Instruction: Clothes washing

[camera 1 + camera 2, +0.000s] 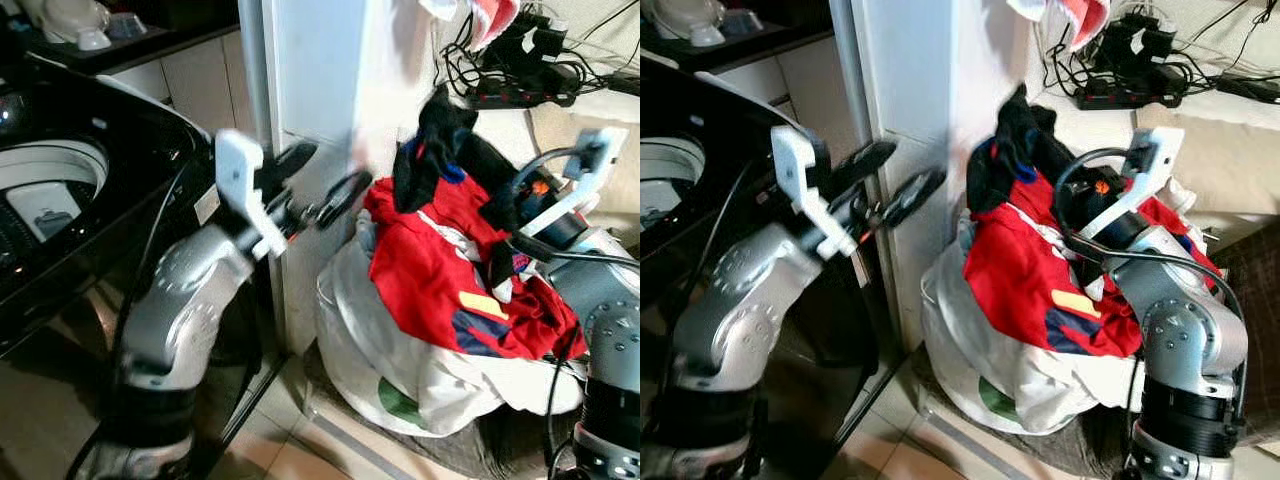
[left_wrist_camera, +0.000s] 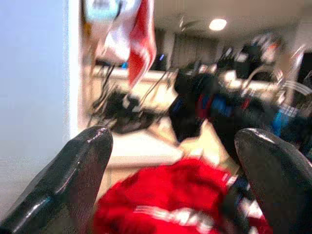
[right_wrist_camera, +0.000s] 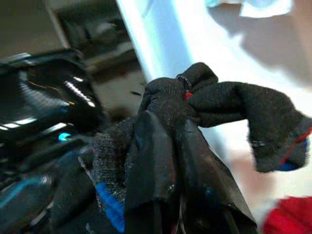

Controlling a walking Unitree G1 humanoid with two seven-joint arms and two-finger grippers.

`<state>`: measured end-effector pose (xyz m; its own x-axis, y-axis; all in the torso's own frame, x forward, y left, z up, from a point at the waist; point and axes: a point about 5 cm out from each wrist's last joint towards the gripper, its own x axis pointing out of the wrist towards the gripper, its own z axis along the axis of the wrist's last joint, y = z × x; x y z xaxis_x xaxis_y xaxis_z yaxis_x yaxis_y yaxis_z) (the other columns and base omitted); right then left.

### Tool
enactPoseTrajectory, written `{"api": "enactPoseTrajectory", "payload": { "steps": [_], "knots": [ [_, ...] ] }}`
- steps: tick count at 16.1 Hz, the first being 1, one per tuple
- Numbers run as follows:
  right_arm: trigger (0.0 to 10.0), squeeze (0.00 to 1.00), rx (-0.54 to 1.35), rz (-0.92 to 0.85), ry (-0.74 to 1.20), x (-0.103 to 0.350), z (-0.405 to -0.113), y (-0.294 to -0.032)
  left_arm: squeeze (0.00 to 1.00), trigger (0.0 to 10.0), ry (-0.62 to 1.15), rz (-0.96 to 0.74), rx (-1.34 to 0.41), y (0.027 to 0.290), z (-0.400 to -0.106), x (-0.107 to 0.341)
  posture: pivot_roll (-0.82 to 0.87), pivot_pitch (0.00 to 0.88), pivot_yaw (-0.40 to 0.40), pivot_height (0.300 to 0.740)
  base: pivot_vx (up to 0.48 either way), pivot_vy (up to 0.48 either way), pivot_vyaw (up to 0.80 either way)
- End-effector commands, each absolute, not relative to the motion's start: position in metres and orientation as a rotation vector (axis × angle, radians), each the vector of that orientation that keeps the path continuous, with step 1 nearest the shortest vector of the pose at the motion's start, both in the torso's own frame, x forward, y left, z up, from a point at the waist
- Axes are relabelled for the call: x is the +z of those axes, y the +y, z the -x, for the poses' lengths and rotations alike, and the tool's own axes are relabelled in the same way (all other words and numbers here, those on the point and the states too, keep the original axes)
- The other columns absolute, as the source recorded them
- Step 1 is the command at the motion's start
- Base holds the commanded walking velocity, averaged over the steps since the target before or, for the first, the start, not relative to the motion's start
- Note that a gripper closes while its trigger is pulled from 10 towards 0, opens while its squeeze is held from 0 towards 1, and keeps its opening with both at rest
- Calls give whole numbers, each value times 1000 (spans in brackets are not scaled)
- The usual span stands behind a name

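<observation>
A heap of laundry, topped by a red garment [image 1: 440, 270], fills a white bag [image 1: 380, 350] on the floor against the wall. My right gripper [image 3: 168, 122] is shut on a black garment with blue and red trim [image 1: 440, 140], held bunched above the heap; the cloth hides the fingertips in the eye views. My left gripper [image 1: 325, 178] is raised between the black top-loading washing machine [image 1: 150, 120] and the heap, open and holding nothing. Its two fingers [image 2: 87, 165] point toward the red garment [image 2: 170, 200]. The washer's drum opening [image 1: 50, 190] lies at the far left.
A white pillar [image 1: 310, 80] stands between washer and laundry bag. A power strip with tangled cables [image 1: 520, 85] lies on the ledge behind the heap. A red and white cloth [image 1: 485, 15] hangs above. Tiled floor [image 1: 290, 440] shows in front.
</observation>
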<state>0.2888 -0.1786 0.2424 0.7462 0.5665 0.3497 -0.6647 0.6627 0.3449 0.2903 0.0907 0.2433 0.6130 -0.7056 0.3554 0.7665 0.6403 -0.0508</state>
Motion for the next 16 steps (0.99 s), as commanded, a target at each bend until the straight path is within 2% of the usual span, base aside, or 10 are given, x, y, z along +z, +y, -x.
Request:
{"api": "enactPoseTrajectory", "payload": {
  "steps": [1, 2, 5, 7, 10, 11, 14, 15, 16],
  "knots": [
    [0, 0, 739, -479, -237, 249, -286, -175, 1000, 10000, -341, 245, -884, 88, -286, 252, -41, 0, -5, 740, 0, 0, 0],
    [0, 0, 775, -474, -233, 250, -284, -169, 1000, 10000, -325, 380, -930, 83, -283, 254, -39, 0, -7, 740, 0, 0, 0],
    [0, 0, 832, -443, -192, 247, -281, -159, 1000, 10000, -274, 544, -976, 76, -278, 252, -38, 0, -9, 740, 0, 0, 0],
    [0, 0, 854, -444, -193, 249, -279, -157, 1000, 10000, -201, 470, -1020, 73, -275, 242, -38, 0, -8, 740, 0, 0, 0],
    [0, 0, 862, -426, -180, 248, -278, -156, 1000, 10000, -128, 483, -1044, 70, -272, 238, -38, 0, -6, 740, 0, 0, 0],
    [0, 0, 856, -412, -170, 247, -279, -156, 0, 10000, -89, 484, -1061, 68, -270, 235, -38, 0, -6, 740, 0, 0, 0],
    [0, 0, 855, -393, -159, 245, -278, -155, 0, 10000, 1, 431, -1037, 66, -272, 223, -37, 0, -2, 740, 0, 0, 0],
    [0, 0, 855, -391, -159, 245, -278, -155, 0, 1608, 7, 421, -1011, 67, -274, 222, -36, 0, -3, 740, 0, 0, 0],
    [0, 0, 856, -393, -159, 245, -278, -155, 0, 0, -2, 394, -979, 68, -277, 221, -35, 0, -3, 740, 0, 0, 0]
  ]
}}
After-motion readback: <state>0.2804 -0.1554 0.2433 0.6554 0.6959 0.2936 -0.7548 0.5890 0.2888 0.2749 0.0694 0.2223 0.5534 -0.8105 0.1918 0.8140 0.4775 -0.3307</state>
